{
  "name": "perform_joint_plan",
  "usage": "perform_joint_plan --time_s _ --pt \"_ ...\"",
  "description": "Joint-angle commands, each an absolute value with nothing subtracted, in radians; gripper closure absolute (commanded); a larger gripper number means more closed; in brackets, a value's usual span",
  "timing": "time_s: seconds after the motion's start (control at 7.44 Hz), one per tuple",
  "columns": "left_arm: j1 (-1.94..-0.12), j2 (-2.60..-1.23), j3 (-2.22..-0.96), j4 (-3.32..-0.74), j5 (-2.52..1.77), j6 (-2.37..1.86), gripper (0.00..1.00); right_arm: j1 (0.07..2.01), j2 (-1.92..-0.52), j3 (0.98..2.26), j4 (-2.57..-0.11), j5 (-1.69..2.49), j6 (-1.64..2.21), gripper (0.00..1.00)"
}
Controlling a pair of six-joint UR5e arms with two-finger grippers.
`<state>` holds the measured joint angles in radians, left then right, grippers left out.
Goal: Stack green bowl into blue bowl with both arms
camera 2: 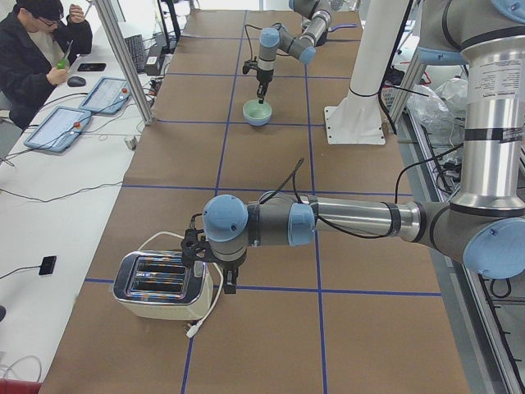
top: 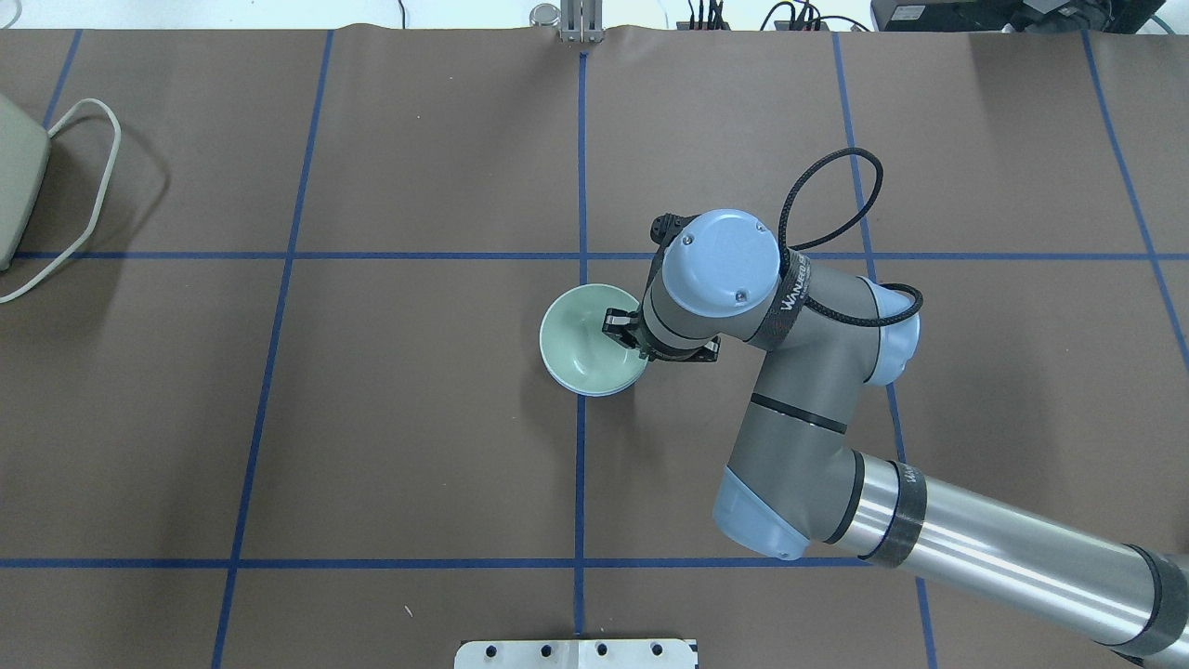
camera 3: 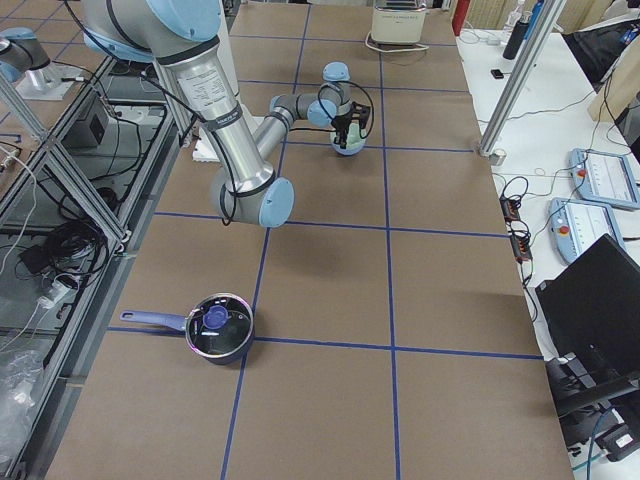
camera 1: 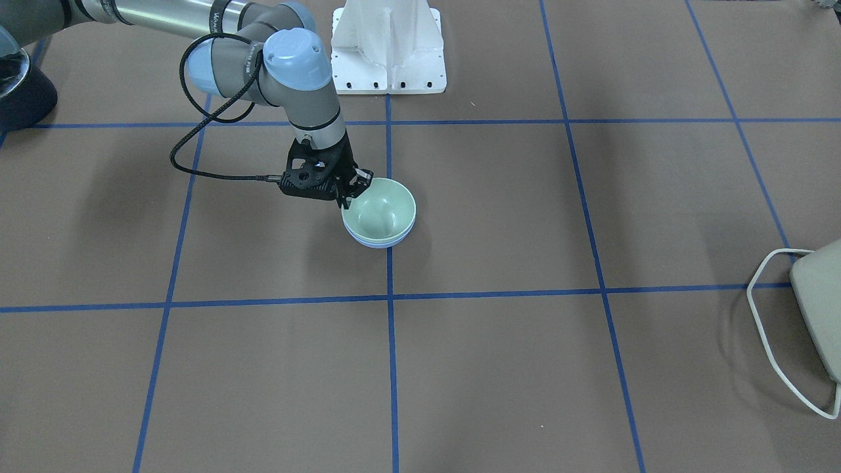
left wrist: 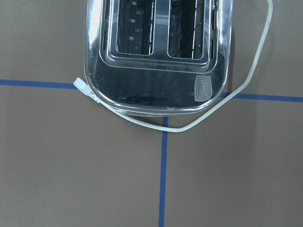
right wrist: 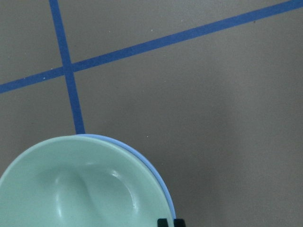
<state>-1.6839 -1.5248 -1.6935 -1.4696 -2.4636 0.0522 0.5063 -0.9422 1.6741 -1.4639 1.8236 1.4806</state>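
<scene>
Two bowls sat nested near the middle of the counter (camera 1: 525, 368): the green bowl (camera 1: 381, 210) lay inside the blue bowl (camera 1: 381, 243), so only a thin periwinkle crescent showed under the mint rim. They rested right on one of the blue tape lines (camera 1: 391, 368).

We judged both bowls light, stiff and hard. They looked like moulded plastic, thin-walled, round and plain, with a glossy skin that caught the lamps inside the green one. That gloss would make them slippery, and the curved wall gave a gripper nothing flat to press on. We thought the rim the best place to hold, with one finger inside and one outside. Any sideways pull there would probably drag the pair across the brown paper, because the nested fit looked snug and neither bowl weighed much.

The right gripper (camera 1: 355, 190) stood at that rim on the robot's side of the bowls, its black fingers straddling the edge. From the wrist view only two dark tips showed at the rim. They pinched it.

The left gripper (camera 2: 230, 283) hung well apart from the bowls, over a chrome toaster (camera 2: 160, 283) with a pale cord. It appeared only in the side view, with its fingers open.
</scene>
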Motion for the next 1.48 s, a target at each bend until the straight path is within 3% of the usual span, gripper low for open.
perform_joint_plan --time_s 0.0,0.13,0.67,1.34 --pt "-1.684 -1.525 -1.692 -1.47 -2.464 0.052 0.02 0.508 -0.946 1.671 -1.463 1.818 1.476 0.28" --pt "-1.683 -1.525 -1.69 -1.47 -2.462 0.052 0.02 0.521 -0.948 1.681 -1.466 1.803 1.471 0.0" --pt "-1.681 -1.531 -1.693 -1.465 -2.462 0.045 0.02 0.797 -1.014 1.687 -1.476 1.972 1.143 0.0" --pt "-1.634 -1.447 -1.74 -1.69 -2.341 -0.189 0.02 1.281 -1.387 1.686 -1.476 2.275 0.357 0.0"
